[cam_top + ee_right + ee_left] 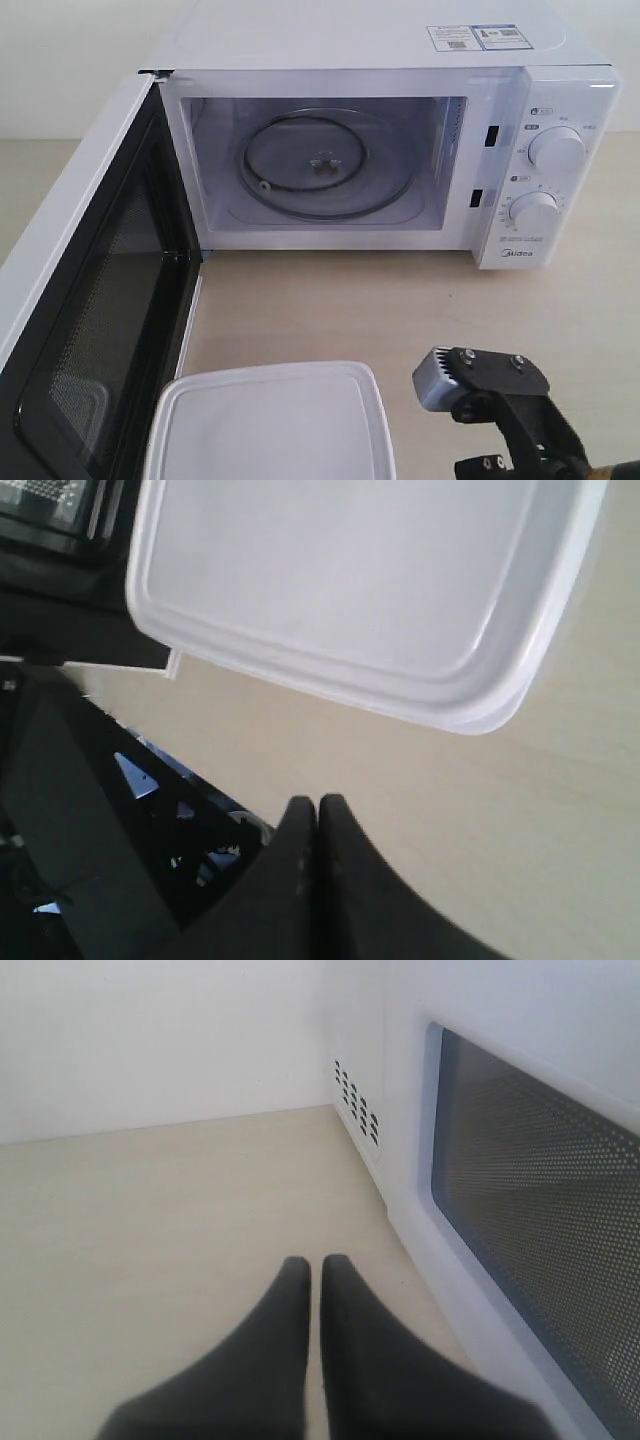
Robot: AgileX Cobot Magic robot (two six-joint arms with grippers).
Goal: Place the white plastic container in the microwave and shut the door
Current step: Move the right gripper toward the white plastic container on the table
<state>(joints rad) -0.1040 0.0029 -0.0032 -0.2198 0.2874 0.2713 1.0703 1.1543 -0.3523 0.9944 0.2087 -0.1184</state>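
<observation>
"Right wrist view: where's the container (340,590)?"
"Just beyond my right gripper (317,804), not touching it. Fingers (285,880) pressed together, holding nothing. Door (100,290) stands open past the container."

The pale wooden table (400,310) carries the microwave (350,40), whose side stands just beside the left gripper's (315,1260) jaws, and the white plastic container (270,425), lying just ahead of the right gripper's (318,802) jaws.
</observation>
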